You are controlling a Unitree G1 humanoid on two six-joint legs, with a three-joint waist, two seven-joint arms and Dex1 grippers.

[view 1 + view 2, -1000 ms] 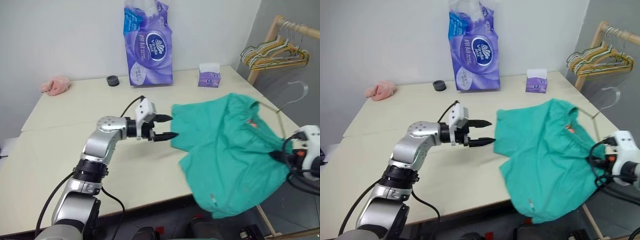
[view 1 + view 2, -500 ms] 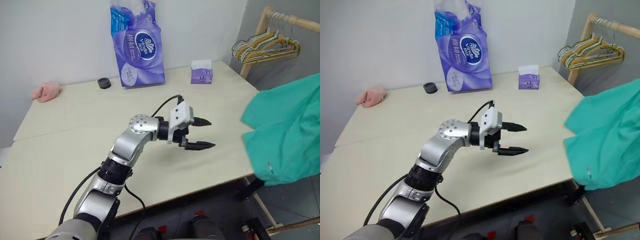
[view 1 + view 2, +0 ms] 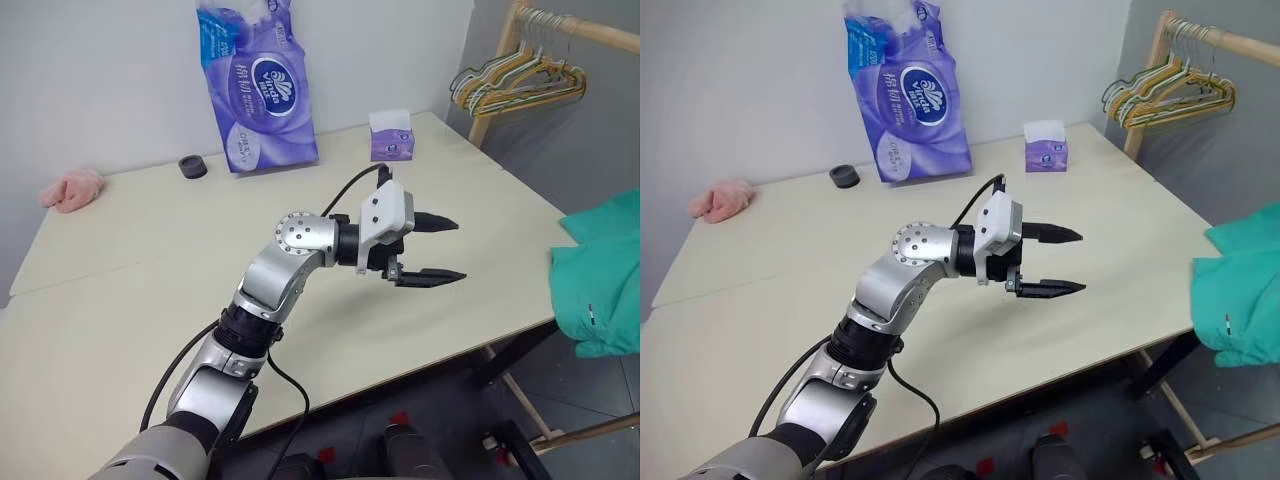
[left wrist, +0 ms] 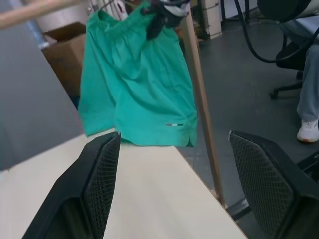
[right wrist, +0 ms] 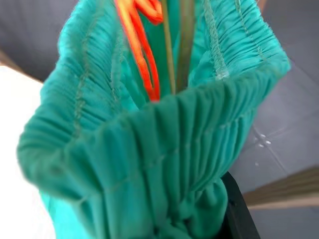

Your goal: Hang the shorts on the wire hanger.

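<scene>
**Inspector:** Start with what is nearest. State of the left hand [image 3: 432, 250]?

**Assistant:** It hangs above the worktop [image 3: 150, 290], pointing toward the right edge. Its two black fingers [image 4: 102, 172] stand wide apart with nothing between them.

**Inspector:** And the right hand?

**Assistant:** Its wrist view looks into the gathered elastic waistband of the shorts [image 5: 149, 139], bunched right against the black finger base. The fingers are closed, with the waistband gathered about them. Two thin greenish rods of the wire hanger [image 5: 179, 45] run inside the waistband beside an orange cord [image 5: 139, 50].

**Inspector:** Where are the shorts overall?

**Assistant:** Clear of the worktop, past its right edge, hanging in the air; the head views catch the teal fabric at the right margin.

**Inspector:** Farther back?

**Assistant:** A purple tissue pack [image 3: 255, 85] stands by the wall, with a small purple tissue box [image 3: 391, 138], a black ring [image 3: 192, 166] and a pink cloth [image 3: 70, 188] along the far side. Bunched hangers [image 3: 520, 85] hang on a wooden rail [image 3: 575, 25].
</scene>
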